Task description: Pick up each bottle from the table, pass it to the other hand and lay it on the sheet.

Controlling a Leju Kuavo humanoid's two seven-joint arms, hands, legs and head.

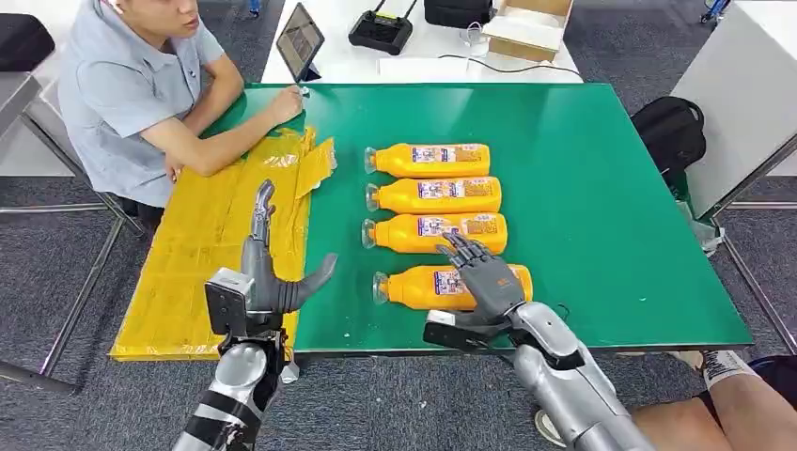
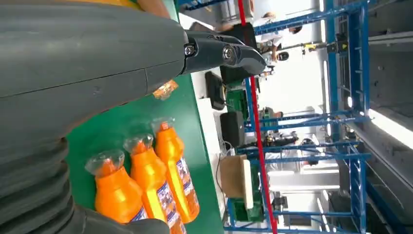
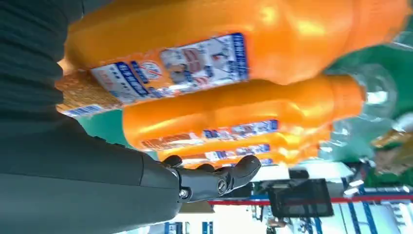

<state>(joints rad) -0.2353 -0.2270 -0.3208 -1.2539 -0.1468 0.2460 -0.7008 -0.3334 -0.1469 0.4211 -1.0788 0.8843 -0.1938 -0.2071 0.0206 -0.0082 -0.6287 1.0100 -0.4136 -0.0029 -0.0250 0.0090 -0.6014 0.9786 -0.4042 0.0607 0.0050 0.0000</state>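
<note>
Four orange bottles lie on their sides in a row down the middle of the tabletop, caps toward the yellow sheet (image 1: 202, 254) that covers the left edge, so each can be carried a short way across. The right hand (image 1: 484, 272) hangs over the nearest bottle (image 1: 451, 287), close to the front edge, fingers spread and gripping nothing, apparently placed to close around its body. The left hand (image 1: 273, 272) waits above the sheet's inner edge, fingers apart and empty, likely ready to receive it. A person (image 1: 141, 94) sits at the far left corner.
</note>
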